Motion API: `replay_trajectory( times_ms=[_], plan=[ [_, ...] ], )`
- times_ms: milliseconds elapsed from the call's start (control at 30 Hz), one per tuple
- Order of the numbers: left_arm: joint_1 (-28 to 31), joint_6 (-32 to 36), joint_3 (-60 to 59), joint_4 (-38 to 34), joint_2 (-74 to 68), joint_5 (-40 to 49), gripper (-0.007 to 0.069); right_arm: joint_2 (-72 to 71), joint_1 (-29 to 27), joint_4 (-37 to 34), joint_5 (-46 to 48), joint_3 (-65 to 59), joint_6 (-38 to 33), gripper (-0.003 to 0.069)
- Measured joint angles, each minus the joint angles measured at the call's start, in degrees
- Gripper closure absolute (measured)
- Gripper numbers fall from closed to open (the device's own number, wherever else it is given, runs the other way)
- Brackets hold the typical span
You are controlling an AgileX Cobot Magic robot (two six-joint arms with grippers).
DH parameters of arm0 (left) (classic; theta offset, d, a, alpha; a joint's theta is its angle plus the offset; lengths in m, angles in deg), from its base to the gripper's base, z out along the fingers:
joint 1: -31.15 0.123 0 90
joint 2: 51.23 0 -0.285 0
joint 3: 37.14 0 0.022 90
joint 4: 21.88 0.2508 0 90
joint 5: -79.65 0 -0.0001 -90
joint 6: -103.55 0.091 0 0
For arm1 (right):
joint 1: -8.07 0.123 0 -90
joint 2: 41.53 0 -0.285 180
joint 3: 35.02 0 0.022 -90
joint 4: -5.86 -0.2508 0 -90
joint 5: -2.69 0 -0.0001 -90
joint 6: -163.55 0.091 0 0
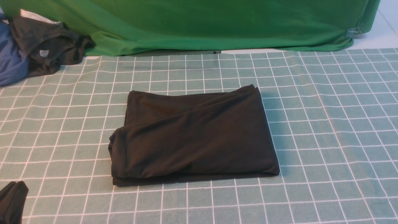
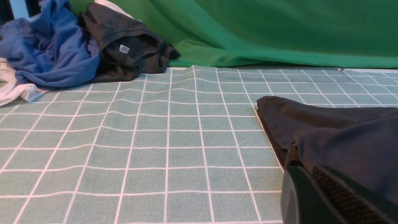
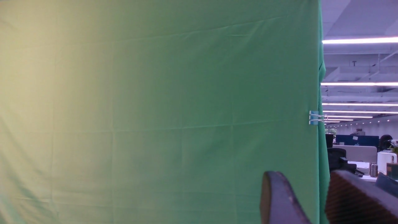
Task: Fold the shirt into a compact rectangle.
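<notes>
The black shirt lies folded into a rough rectangle in the middle of the checked tablecloth, plain side up, with its print and neck label hidden. In the left wrist view the shirt has its near-left corner just beyond my left gripper. That gripper sits low at the table's front left corner, apart from the cloth, its fingers together on nothing. My right gripper is outside the front view, raised and facing the green backdrop, with a gap between its fingers and nothing in it.
A smaller dark grey garment with a grey tag and a blue garment are piled at the far left, with white cloth beside them. The green backdrop hangs along the far edge, held by a clip.
</notes>
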Motion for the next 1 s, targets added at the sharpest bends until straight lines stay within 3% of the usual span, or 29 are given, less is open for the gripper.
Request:
replay_trajectory(
  times_ms=[367, 533, 800, 1000],
  plan=[
    [0.00, 0.00, 0.00, 0.00, 0.00, 0.00, 0.0610, -0.24, -0.06, 0.00, 0.37, 0.00, -0.26, 0.0423],
    [0.00, 0.00, 0.00, 0.00, 0.00, -0.02, 0.0610, -2.24, -3.38, 0.00, 8.88, -0.46, -2.81, 0.0421],
    [0.00, -0.01, 0.00, 0.00, 0.00, -0.02, 0.0610, -2.67, -10.05, 2.01, 16.96, -14.47, -6.20, 0.0421],
    [0.00, 0.04, 0.00, 0.00, 0.00, -0.01, 0.0610, -8.16, -10.81, 2.74, 22.70, -22.30, -6.07, 0.0421]
  ],
)
